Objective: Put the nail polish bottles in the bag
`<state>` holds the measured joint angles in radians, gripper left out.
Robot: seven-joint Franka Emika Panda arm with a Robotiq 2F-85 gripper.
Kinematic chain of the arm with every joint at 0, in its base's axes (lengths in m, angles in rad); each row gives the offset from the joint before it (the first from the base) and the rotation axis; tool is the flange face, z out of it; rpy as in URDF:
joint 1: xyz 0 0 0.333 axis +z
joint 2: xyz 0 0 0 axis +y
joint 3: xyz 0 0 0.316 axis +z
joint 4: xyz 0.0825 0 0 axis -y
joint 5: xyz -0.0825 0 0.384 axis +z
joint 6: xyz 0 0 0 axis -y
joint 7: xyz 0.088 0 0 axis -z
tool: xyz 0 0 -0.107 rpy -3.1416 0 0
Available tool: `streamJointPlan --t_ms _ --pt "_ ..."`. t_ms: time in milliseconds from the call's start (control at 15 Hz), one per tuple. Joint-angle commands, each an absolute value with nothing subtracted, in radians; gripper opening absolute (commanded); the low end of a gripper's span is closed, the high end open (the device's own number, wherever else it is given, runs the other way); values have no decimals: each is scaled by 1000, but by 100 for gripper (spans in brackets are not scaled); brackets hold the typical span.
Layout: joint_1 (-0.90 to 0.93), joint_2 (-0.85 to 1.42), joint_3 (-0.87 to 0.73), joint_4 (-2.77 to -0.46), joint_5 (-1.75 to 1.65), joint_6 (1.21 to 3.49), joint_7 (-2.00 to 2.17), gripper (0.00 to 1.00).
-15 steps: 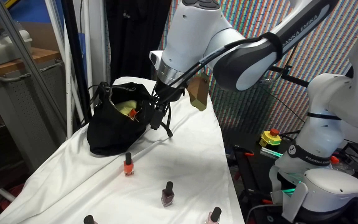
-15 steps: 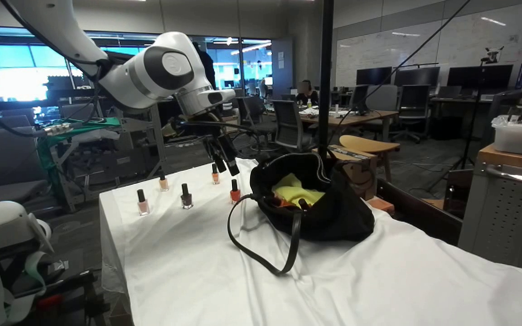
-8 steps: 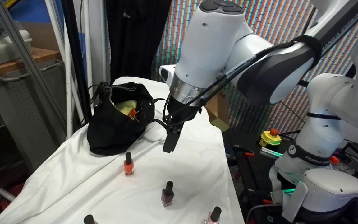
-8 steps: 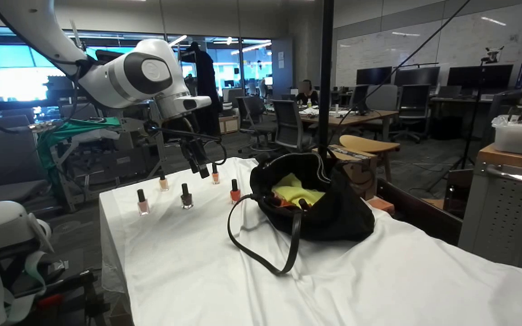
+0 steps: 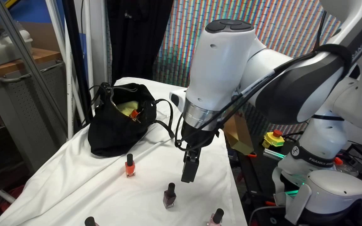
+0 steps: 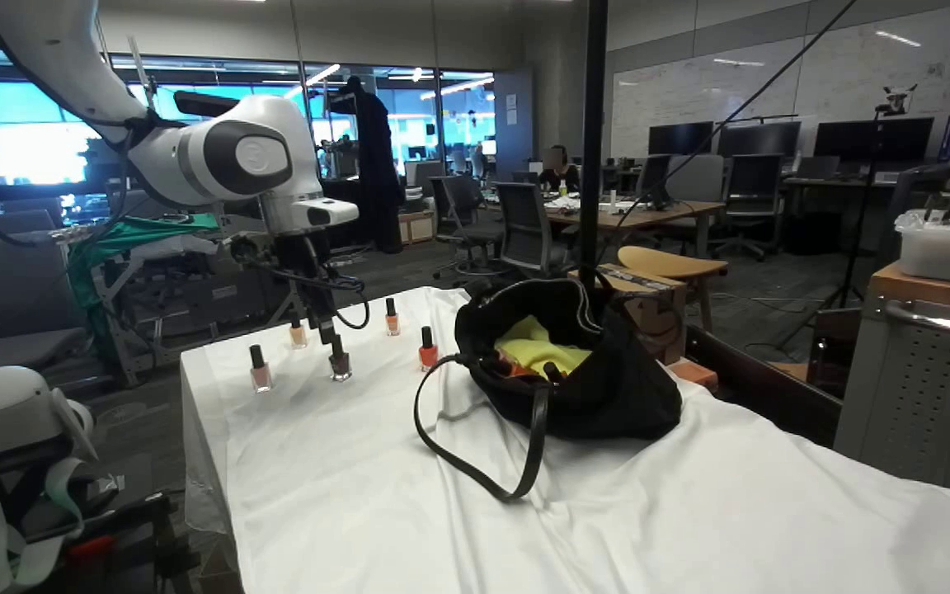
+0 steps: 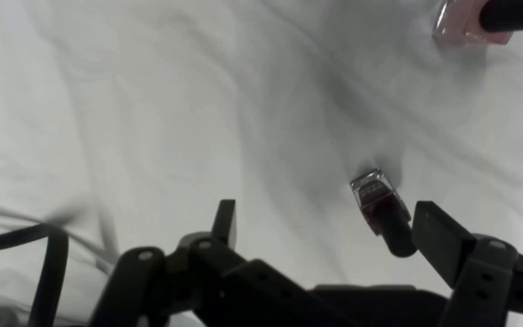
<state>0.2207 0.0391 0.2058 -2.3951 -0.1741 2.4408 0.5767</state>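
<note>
In the wrist view my gripper (image 7: pixel 325 213) is open. A dark nail polish bottle (image 7: pixel 375 195) shows nearer its right finger (image 7: pixel 443 243); whether they touch I cannot tell. Low over the white cloth, the gripper (image 5: pixel 189 175) is beside that dark bottle (image 5: pixel 169 199) in an exterior view. Other bottles stand upright: a red one (image 5: pixel 130 169), a pale pink one (image 6: pixel 261 376), a peach one (image 6: pixel 298 336) and an orange one (image 6: pixel 392 323). The black bag (image 6: pixel 607 404) slouches open, yellow-green inside, with a dark-capped bottle (image 6: pixel 553 373) and something orange-red in it.
A white cloth (image 6: pixel 359 462) with folds covers the table. The bag's looped handle (image 6: pixel 483 483) lies on the cloth. Beyond the table edge are a second arm's base (image 5: pixel 331 194) and a yellow stop button box (image 5: pixel 273 139). Poles and a grey cabinet (image 5: pixel 36 103) flank the bag.
My gripper has moved away from the bag and down, from above the cloth beside it to the dark bottle. It stays open. The bottles and bag have not moved.
</note>
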Motion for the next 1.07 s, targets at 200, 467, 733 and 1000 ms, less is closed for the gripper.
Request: streamJointPlan --t_ms 200,467,733,1000 --pt "260 38 247 -2455 -77 2459 514 100" --pt "285 55 269 -2458 -58 2471 512 100" --pt "302 82 279 -2442 -56 2477 508 100" --pt "316 119 280 -2433 -62 2490 512 100"
